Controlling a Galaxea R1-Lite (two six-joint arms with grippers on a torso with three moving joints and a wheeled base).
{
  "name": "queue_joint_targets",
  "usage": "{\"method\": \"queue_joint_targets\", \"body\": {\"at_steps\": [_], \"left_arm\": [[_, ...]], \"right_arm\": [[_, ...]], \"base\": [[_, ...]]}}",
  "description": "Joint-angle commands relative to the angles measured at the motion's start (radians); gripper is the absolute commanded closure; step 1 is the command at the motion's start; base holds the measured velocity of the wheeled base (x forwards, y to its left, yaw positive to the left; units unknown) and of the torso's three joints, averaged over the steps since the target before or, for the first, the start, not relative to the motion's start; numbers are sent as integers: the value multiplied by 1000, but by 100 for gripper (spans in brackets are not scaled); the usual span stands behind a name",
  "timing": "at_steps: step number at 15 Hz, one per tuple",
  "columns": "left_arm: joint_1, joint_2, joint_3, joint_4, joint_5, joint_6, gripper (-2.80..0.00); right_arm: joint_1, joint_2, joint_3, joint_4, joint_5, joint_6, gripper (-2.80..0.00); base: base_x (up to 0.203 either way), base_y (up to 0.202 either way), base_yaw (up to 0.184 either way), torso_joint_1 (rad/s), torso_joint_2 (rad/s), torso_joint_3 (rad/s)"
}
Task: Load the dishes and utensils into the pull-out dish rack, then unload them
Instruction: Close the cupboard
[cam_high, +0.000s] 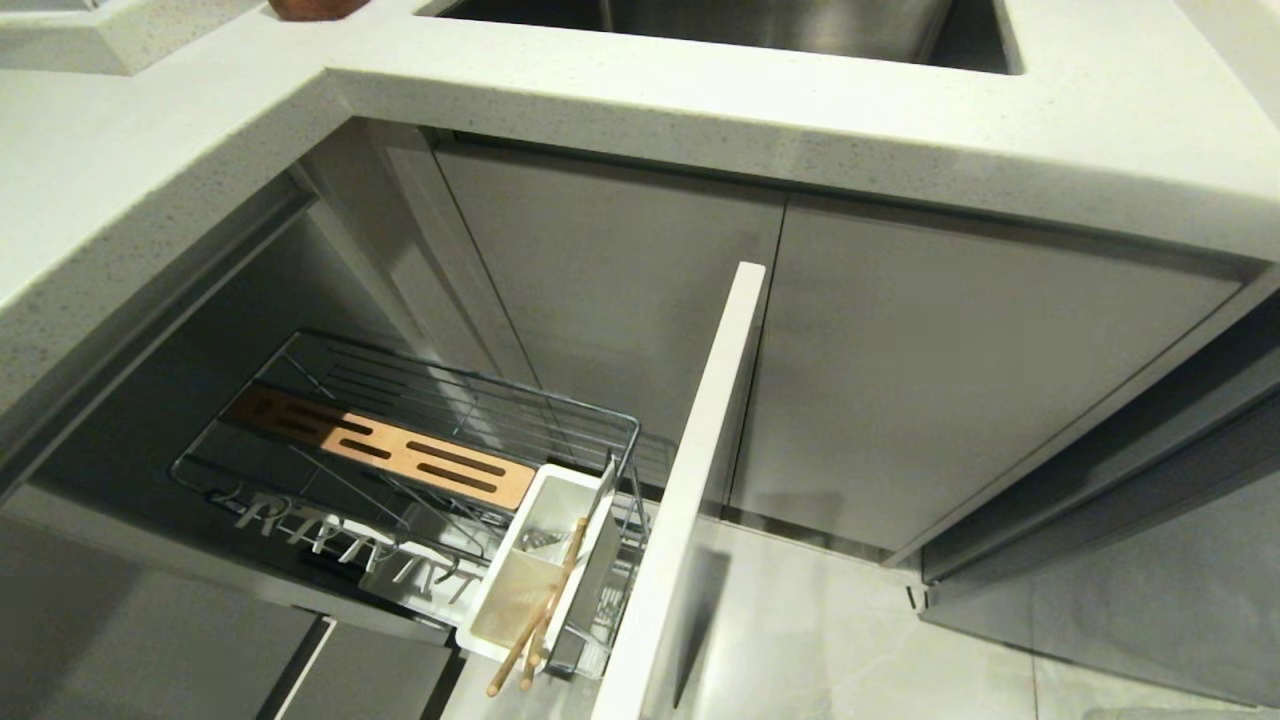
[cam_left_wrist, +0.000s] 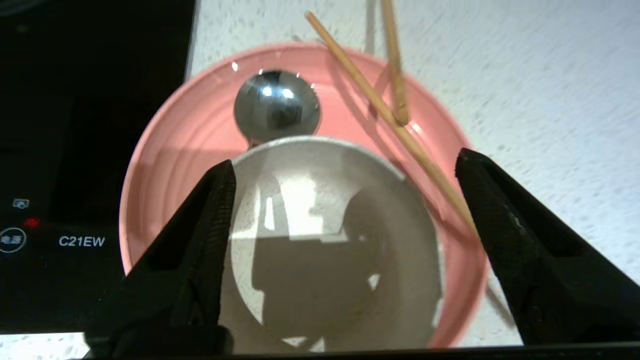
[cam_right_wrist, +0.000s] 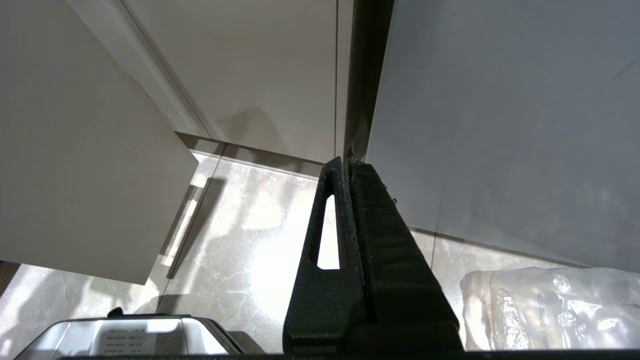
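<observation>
In the left wrist view a cream-white bowl (cam_left_wrist: 330, 235) sits on a pink plate (cam_left_wrist: 170, 150) on the speckled white counter (cam_left_wrist: 540, 75). A shiny spoon's head (cam_left_wrist: 276, 105) rests on the plate beyond the bowl. Two light-wood chopsticks (cam_left_wrist: 395, 125) lie crossed over the plate's rim. My left gripper (cam_left_wrist: 345, 159) hangs open above the bowl, one finger on each side, holding nothing. The pull-out dish rack (cam_high: 400, 450) stands drawn out in the head view, with a pair of chopsticks (cam_high: 535, 620) leaning in its white caddy (cam_high: 510, 590). My right gripper (cam_right_wrist: 345, 161) is shut and parked over the floor.
A black induction hob (cam_left_wrist: 75, 150) borders the plate. The rack's pale front panel (cam_high: 690, 480) juts towards me. A steel sink (cam_high: 760, 25) sits in the countertop (cam_high: 150, 150) above. A clear plastic bag (cam_right_wrist: 550, 305) lies on the tiled floor by the cabinets.
</observation>
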Motion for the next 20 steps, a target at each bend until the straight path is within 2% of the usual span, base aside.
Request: {"method": "queue_joint_targets", "body": {"at_steps": [1, 4, 6, 9, 11, 12, 15, 20], "left_arm": [[8, -5, -19, 2, 1, -6, -280], [9, -20, -59, -22, 0, -24, -280], [0, -34, -66, -107, -1, -21, -280], [-60, -41, -89, -155, -3, -17, -280], [-128, -38, -118, -176, -3, -16, -280], [-175, -35, -130, -187, 2, -11, 0], [-317, -33, -143, -238, 23, 34, 0], [-761, -72, -147, -265, 21, 47, 0]], "right_arm": [[1, 0, 3, 0, 0, 0, 0], [1, 1, 2, 0, 0, 0, 0], [0, 0, 2, 0, 0, 0, 0], [1, 0, 2, 0, 0, 0, 0], [0, 0, 2, 0, 0, 0, 0], [0, 0, 3, 0, 0, 0, 0], [0, 0, 2, 0, 0, 0, 0], [1, 0, 2, 0, 0, 1, 0]], "base": [[0, 0, 0, 0, 0, 0], [0, 0, 0, 0, 0, 0], [0, 0, 0, 0, 0, 0], [0, 0, 0, 0, 0, 0], [0, 0, 0, 0, 0, 0], [0, 0, 0, 0, 0, 0], [0, 0, 0, 0, 0, 0], [0, 0, 0, 0, 0, 0]]}}
